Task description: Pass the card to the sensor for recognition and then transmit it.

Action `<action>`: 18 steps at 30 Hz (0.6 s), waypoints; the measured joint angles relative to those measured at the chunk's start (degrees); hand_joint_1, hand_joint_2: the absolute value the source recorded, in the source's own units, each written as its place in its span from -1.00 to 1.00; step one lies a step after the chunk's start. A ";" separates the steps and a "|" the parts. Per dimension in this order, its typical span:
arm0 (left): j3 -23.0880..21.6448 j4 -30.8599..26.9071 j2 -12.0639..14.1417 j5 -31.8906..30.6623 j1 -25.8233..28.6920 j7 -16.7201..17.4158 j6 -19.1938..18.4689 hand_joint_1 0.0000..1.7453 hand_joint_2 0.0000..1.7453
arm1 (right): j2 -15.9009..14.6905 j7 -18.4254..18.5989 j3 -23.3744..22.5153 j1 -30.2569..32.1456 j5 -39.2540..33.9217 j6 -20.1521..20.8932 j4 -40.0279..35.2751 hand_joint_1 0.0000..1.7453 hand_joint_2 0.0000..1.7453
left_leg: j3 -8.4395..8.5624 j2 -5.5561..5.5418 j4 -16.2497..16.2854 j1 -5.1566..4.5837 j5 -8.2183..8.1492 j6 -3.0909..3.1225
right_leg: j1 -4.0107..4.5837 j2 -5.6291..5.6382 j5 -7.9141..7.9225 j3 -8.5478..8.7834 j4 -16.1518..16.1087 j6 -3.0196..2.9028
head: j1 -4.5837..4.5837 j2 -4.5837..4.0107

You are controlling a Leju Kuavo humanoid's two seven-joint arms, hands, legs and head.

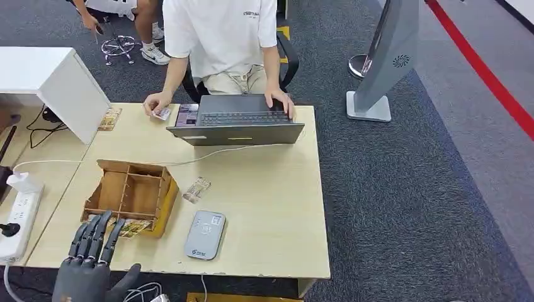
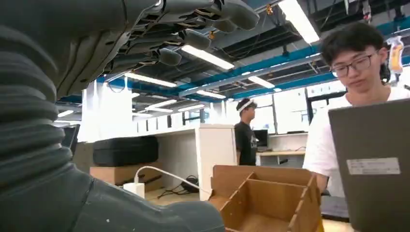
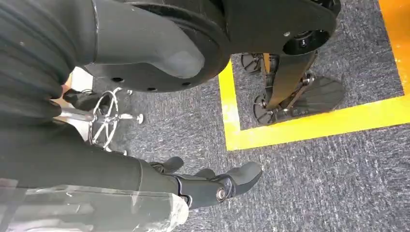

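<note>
The left robot hand (image 1: 94, 251) is raised at the near edge of the tabletop (image 1: 271, 207), just in front of the wooden divider box (image 1: 129, 194); its fingers are spread apart and straight, and it holds nothing. In the left wrist view the same fingers (image 2: 193, 38) stretch out above the box (image 2: 266, 198) with nothing between them. The right robot hand (image 3: 212, 186) hangs low over grey carpet (image 3: 314, 183) marked with a yellow line (image 3: 309, 125); its fingers are loosely curled but apart, with nothing in them.

A card in a clear sleeve (image 1: 196, 189) lies flat on the tabletop just to the right of the wooden divider box, touching neither hand. The grey card sensor (image 1: 205, 234) lies on the tabletop to the right of the box and nearer the front edge, close to the card. More cards (image 1: 129, 228) lie under the front edge of the box, by the left fingertips.

Beyond the box an open dark laptop (image 1: 238, 119) stands at the far edge of the tabletop, and a person in a white shirt (image 1: 220, 38) sits behind it with one hand on the keyboard and the other holding a small card (image 1: 162, 114). Left of the box, a white power strip (image 1: 17, 220) lies at the tabletop's edge
</note>
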 joint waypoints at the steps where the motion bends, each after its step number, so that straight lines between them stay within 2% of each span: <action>1: 0.24 0.50 -0.11 0.35 0.01 0.00 0.02 -1.00 1.00 | 0.00 0.02 0.00 0.01 0.20 0.00 0.02 -1.00 1.00 | 0.00 0.00 0.00 0.00 0.00 0.00 | 0.00 0.00 0.00 0.00 0.00 0.00 | 0.00 0.00; 4: 1.14 1.81 -0.48 1.18 0.07 -0.24 0.17 -1.00 1.00 | 0.00 0.02 0.00 0.01 0.42 0.00 0.00 -1.00 1.00 | 0.00 0.00 0.00 0.00 0.00 0.00 | 0.00 0.00 0.00 0.00 0.00 0.00 | 0.02 0.00; 9: 3.62 5.00 -1.73 3.34 0.04 -3.32 0.26 -1.00 1.00 | 0.00 0.00 0.00 -0.01 0.96 0.11 0.00 -1.00 1.00 | 0.00 0.00 0.00 0.00 0.00 0.00 | 0.00 0.00 0.00 0.00 0.00 0.00 | 0.02 0.00; 13: 7.01 7.62 -3.86 4.26 -0.09 -7.07 0.26 -1.00 1.00 | 0.00 0.00 0.00 -0.01 1.57 0.17 0.02 -1.00 1.00 | 0.01 0.00 0.00 0.00 0.00 0.00 | 0.00 0.01 0.00 0.00 0.00 0.00 | 0.00 0.00; 18: 13.29 10.27 -8.74 3.91 -0.43 -15.47 0.31 -1.00 1.00 | 0.00 0.02 0.00 -0.04 2.38 0.09 0.02 -1.00 1.00 | 0.00 0.00 0.00 0.00 0.00 0.00 | 0.00 0.01 0.00 0.00 0.00 0.00 | 0.00 0.00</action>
